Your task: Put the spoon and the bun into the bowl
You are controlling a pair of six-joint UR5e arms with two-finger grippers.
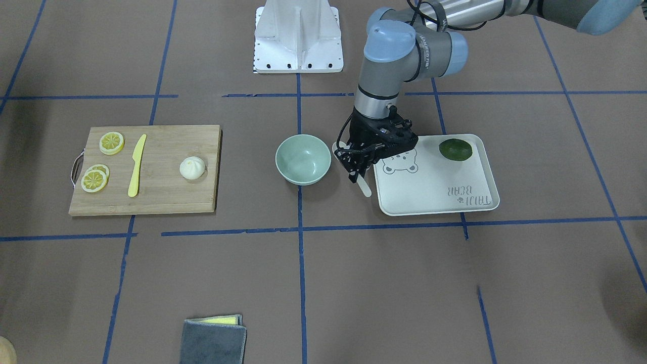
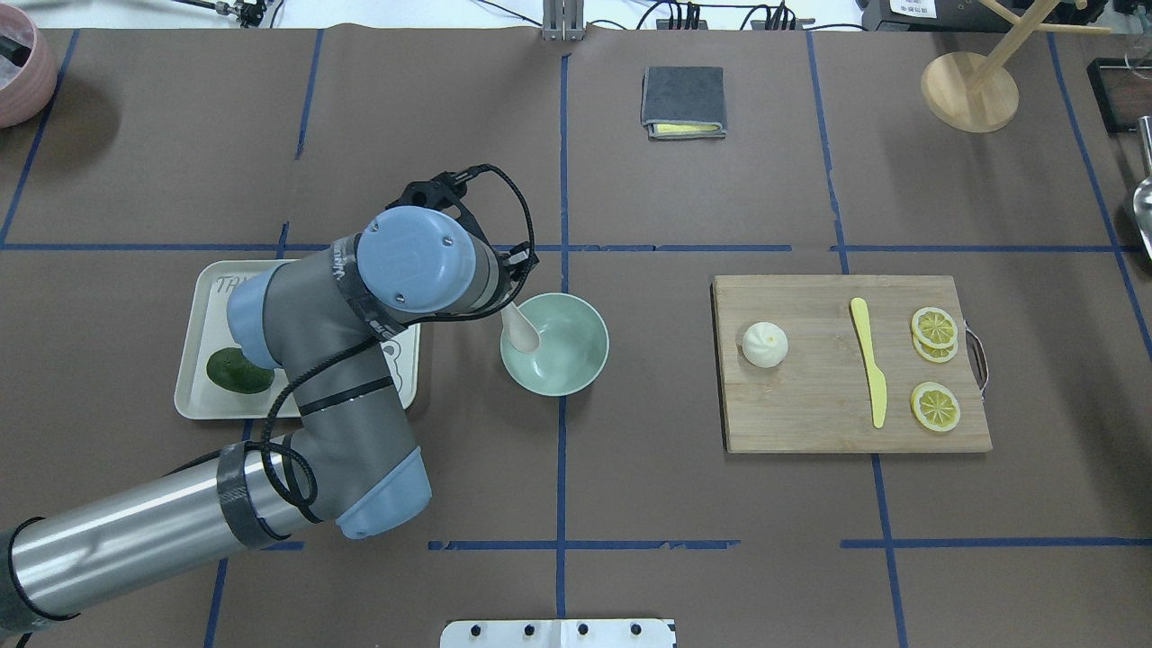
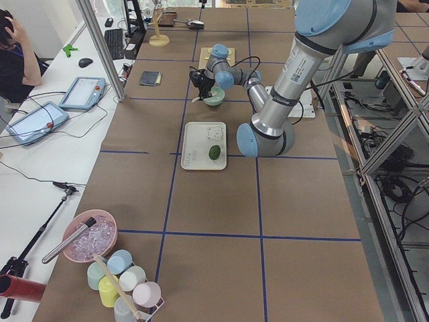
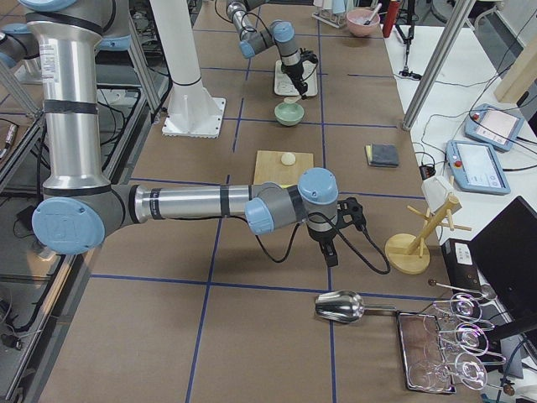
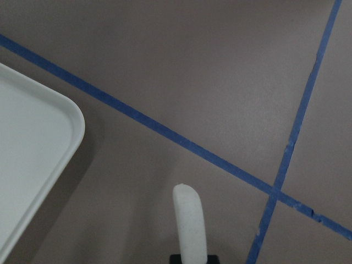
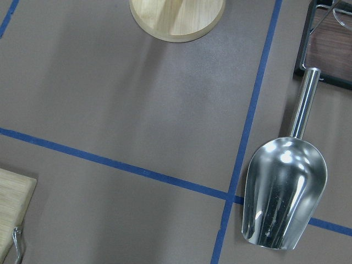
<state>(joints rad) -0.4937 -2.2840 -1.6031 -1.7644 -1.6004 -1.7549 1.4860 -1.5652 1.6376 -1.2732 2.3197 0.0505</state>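
Observation:
My left gripper (image 1: 356, 171) is shut on the off-white spoon (image 1: 364, 188) and holds it well above the table between the mint-green bowl (image 1: 303, 159) and the white tray (image 1: 434, 189). In the overhead view the spoon's wide end (image 2: 522, 331) shows at the left rim of the bowl (image 2: 571, 355). The left wrist view shows the spoon's handle (image 5: 190, 220) sticking out over brown table. The white bun (image 1: 192, 168) sits on the wooden cutting board (image 1: 162, 197), also in the overhead view (image 2: 765, 345). My right gripper (image 4: 325, 243) hangs far off near the table's right end; it is open.
A dark green lime (image 1: 455, 149) lies on the tray. A yellow knife (image 1: 136, 166) and lemon slices (image 1: 111, 142) lie on the board. A grey cloth (image 2: 684, 101) is at the far side. A metal scoop (image 6: 283, 192) and a wooden stand (image 6: 176, 16) are below the right wrist.

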